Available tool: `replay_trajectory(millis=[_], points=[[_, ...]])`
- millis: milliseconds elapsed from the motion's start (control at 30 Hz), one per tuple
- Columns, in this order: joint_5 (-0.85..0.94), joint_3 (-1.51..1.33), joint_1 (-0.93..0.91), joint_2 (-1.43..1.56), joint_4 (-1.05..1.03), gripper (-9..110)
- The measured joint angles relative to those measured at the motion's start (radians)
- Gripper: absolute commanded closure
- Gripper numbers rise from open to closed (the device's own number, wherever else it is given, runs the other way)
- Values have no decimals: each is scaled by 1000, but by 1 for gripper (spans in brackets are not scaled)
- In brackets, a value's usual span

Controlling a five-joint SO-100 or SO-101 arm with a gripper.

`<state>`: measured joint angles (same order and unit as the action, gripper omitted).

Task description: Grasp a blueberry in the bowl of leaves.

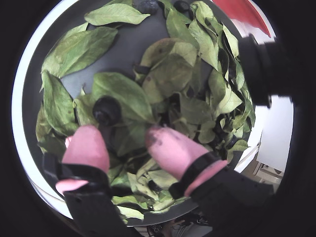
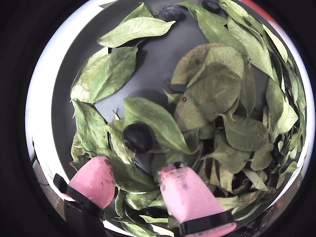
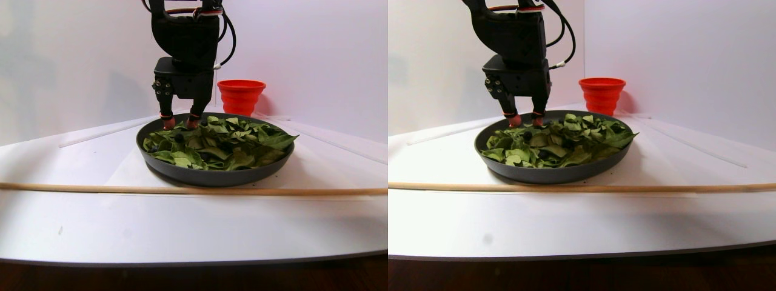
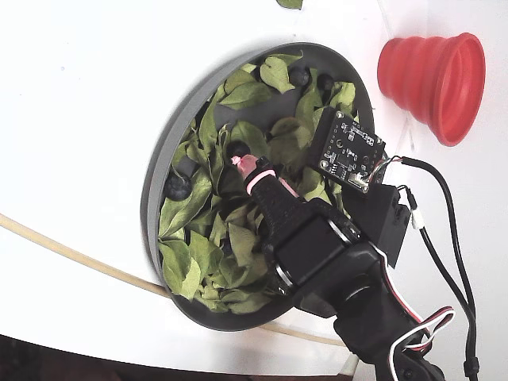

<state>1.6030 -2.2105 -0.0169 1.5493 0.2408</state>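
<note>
Here: claw (image 2: 136, 185) open, empty; one blueberry (image 2: 137, 138) just ahead, two more at bowl (image 2: 57, 113) rim.

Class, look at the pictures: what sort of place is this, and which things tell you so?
Probably a tabletop robot test bench, not a kitchen: a bare white table with plain white walls, a robot gripper over a bowl of leaves, and exposed wiring.
</note>
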Motion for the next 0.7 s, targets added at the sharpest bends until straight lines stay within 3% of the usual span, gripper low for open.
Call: replay_trajectory(millis=[700], points=[[-26,66,3,-94,41,84]])
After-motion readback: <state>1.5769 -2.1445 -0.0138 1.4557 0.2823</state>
